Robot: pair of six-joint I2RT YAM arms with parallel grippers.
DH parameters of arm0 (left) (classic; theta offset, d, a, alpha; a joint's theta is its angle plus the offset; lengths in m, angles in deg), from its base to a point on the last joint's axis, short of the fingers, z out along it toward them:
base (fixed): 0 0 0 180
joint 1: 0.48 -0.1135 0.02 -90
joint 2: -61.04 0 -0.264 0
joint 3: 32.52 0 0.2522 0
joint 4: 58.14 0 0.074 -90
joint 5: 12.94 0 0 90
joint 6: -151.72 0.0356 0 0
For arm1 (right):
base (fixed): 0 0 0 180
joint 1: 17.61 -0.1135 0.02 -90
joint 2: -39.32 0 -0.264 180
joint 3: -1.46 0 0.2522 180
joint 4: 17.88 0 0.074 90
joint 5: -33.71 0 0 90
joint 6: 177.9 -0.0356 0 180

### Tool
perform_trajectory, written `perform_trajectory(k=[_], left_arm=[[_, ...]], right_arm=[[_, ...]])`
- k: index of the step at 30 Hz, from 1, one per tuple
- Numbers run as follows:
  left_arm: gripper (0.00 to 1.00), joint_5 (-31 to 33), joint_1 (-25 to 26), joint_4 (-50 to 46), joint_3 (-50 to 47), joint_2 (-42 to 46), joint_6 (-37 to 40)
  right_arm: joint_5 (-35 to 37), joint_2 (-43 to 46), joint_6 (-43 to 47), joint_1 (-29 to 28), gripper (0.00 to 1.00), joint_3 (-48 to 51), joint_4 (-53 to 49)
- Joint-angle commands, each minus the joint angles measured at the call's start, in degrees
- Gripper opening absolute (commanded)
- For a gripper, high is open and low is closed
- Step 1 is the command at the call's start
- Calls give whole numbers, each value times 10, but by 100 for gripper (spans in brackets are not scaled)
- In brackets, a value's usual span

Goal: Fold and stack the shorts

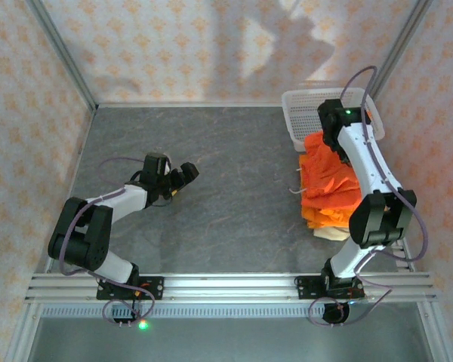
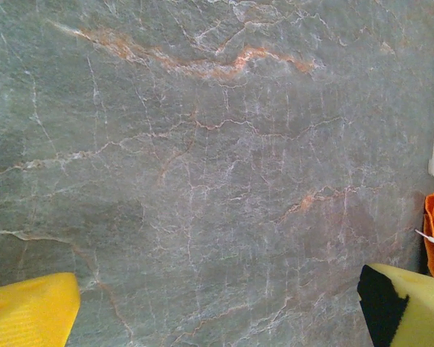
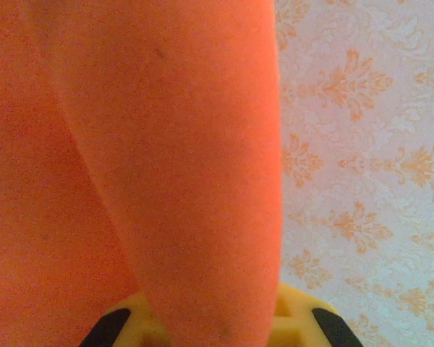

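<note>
The orange shorts (image 1: 328,185) lie in a rumpled stack on the right side of the tabletop (image 1: 234,204). Their far edge touches the white basket (image 1: 298,113), which stands in the far right corner. Under the near edge of this stack a piece of the beige shorts (image 1: 334,234) comes out.

The right tool (image 1: 334,145) is over the far part of the stack, next to the basket. In the right wrist view we see orange cloth (image 3: 166,144) rising from between its yellow fingers (image 3: 296,318), so the tool is clamped on the orange shorts. Beside the cloth we see the patterned wall (image 3: 362,181).

The left tool (image 1: 183,176) is above the bare tabletop on the left half, well apart from the shorts. Its two yellow fingers (image 2: 29,311) stand wide apart with nothing between them.
</note>
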Motion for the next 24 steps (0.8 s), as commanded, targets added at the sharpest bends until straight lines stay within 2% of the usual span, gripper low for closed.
perform_trajectory(k=[1, 4, 10, 11, 15, 16, 18, 21, 24], left_arm=[[100, -7, -6, -13, 14, -2, 15], [100, -7, -6, -14, 12, -1, 17], [100, -9, -7, -13, 10, 2, 18], [100, -9, -7, -13, 9, 5, 19], [100, -4, -13, -24, 3, 32, 26], [100, 0, -15, -30, 1, 42, 30], [100, 7, -19, -42, 0, 60, 39], [100, 10, -24, -54, -1, 80, 47], [100, 11, -26, -53, -4, 90, 44]], right_arm=[[82, -7, 10, 6, 10, 17, 30], [114, -18, 15, 13, 13, 29, 38], [118, -21, 19, 36, 29, 47, 51], [118, -22, 15, 42, 34, 47, 49], [102, -11, -30, 66, 69, 10, 24], [69, -2, -44, 68, 80, -12, 13], [-32, 23, -59, 69, 86, -51, 7], [-258, 80, -65, 69, 93, -55, 42], [-501, 137, -86, 68, 98, -9, 93]])
